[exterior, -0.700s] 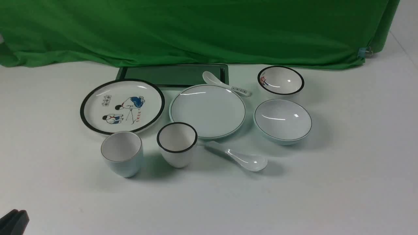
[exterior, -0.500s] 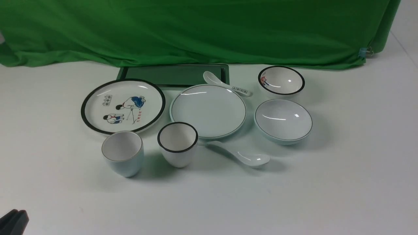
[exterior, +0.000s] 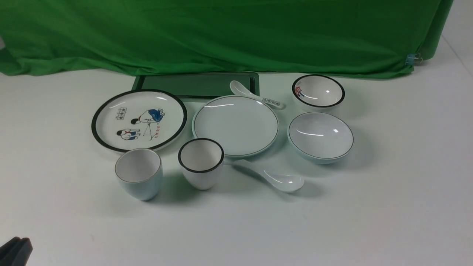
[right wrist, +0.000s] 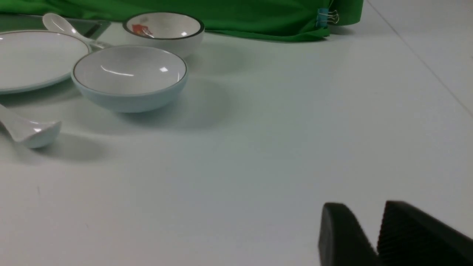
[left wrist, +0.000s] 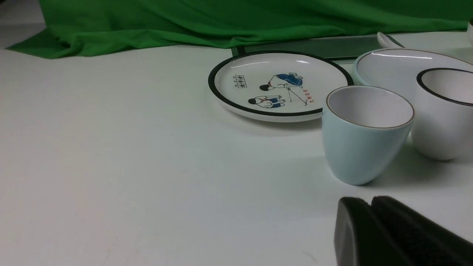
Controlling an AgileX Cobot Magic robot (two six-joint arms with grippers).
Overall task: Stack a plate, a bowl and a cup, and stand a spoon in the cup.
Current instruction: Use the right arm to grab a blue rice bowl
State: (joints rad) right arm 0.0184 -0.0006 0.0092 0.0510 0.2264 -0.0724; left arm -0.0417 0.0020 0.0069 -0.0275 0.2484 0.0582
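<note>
Spoon (exterior: 271,176) shifted slightly beside plate (exterior: 236,125) since earlier, left gripper (left wrist: 370,201) jaws together, right gripper (right wrist: 366,208) jaws part open

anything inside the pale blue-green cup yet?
Nothing visible: the handleless pale blue-green cup shows only its white inner wall. Its deepest part is hidden behind the near wall. The plain glossy white ceramic spoon lies on the table.

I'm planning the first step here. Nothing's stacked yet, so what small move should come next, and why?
Probably open the right pincer and reach toward the pale blue-green shallow bowl: it sits on the robot's right, beside the bare pale blue-green round plate it must go on.
</note>
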